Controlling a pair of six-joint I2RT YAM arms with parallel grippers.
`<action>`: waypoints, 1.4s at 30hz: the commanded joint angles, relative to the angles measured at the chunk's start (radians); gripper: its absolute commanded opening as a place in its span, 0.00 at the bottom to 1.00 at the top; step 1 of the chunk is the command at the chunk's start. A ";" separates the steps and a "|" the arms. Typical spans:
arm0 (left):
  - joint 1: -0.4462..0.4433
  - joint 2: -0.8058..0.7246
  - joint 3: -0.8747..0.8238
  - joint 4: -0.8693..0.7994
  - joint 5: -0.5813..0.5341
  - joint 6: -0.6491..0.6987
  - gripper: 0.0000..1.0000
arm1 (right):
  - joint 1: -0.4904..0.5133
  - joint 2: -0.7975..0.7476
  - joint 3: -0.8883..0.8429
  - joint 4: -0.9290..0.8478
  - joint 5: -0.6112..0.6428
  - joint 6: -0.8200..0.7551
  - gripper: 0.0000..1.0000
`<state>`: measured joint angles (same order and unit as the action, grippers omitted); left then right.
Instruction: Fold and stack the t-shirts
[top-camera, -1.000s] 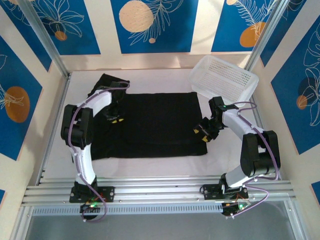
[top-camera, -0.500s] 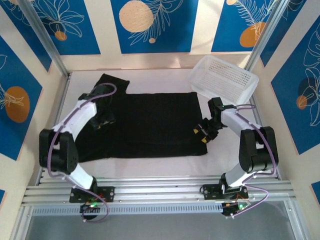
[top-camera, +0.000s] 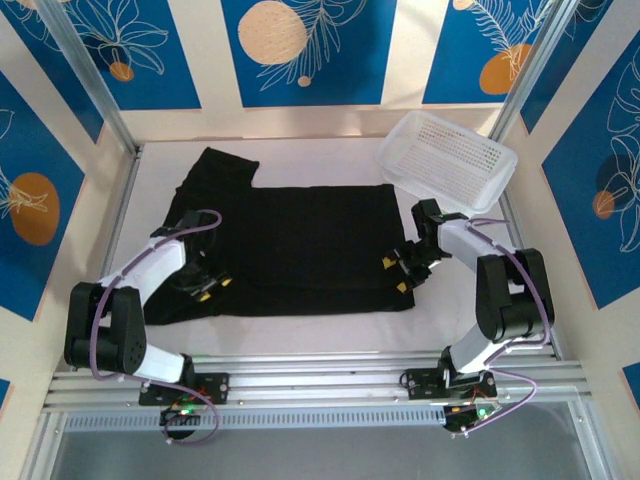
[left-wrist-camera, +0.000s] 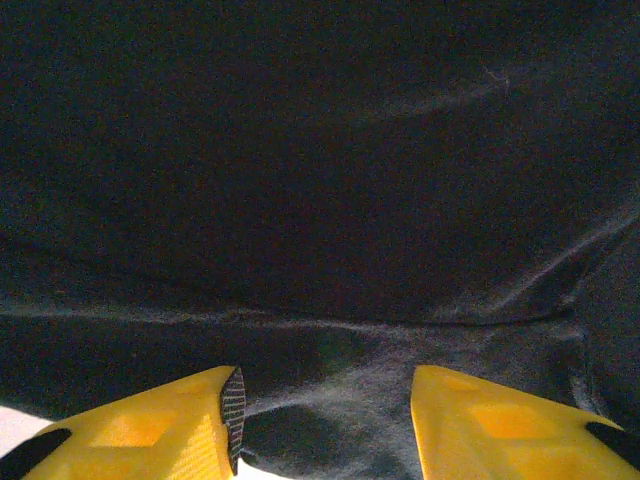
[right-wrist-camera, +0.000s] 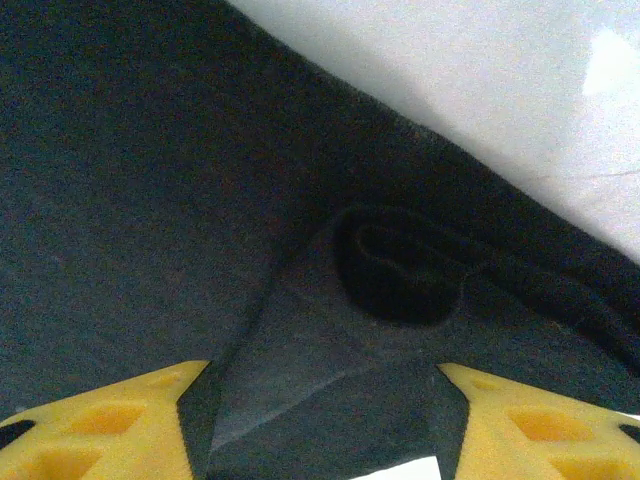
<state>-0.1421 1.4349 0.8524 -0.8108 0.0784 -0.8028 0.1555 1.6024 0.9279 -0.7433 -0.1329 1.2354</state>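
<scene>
The t-shirt (top-camera: 300, 240) lies spread on the white table (top-camera: 300, 330), roughly at its middle, plain black side up. It makes a broad, soft rectangle with one short sleeve poking out at the far left corner. The cloth is matte knit, mostly smooth, with a long shallow crease running left to right along its near part

In the left wrist view the fabric (left-wrist-camera: 320, 180) shows faint ridges and a low fold line, and the hem dips between the fingers. The left gripper (top-camera: 210, 289) sits low over the near left part of the shirt. Its yellow plastic fingers (left-wrist-camera: 150, 430) are wedge-shaped and stand apart, closed on nothing, with cloth lying under the gap (left-wrist-camera: 325, 425)

The right gripper (top-camera: 394, 273) is at the shirt's near right edge. Its jaws are likewise spread (right-wrist-camera: 320, 420), and between them the cloth (right-wrist-camera: 150, 200) rises in a flat flap, with a rolled, loop-like hem just beyond it against the smooth white table (right-wrist-camera: 480, 80)

A white perforated plastic basket (top-camera: 445, 155), rectangular with rounded corners, rests tilted at the far right, apart from the shirt
</scene>
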 joint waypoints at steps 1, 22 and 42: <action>-0.002 -0.021 -0.009 0.020 0.024 -0.012 0.48 | 0.007 0.034 0.025 -0.020 -0.032 0.070 0.60; -0.002 -0.034 0.020 0.001 -0.001 0.024 0.47 | -0.092 0.159 0.155 0.039 0.007 0.164 0.33; 0.165 -0.075 0.045 -0.180 -0.088 0.041 0.31 | 0.028 -0.145 0.011 -0.095 0.097 -0.082 0.30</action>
<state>-0.0383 1.3819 0.9176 -0.9070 0.0406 -0.7578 0.1459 1.4761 1.0012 -0.7685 -0.0231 1.2083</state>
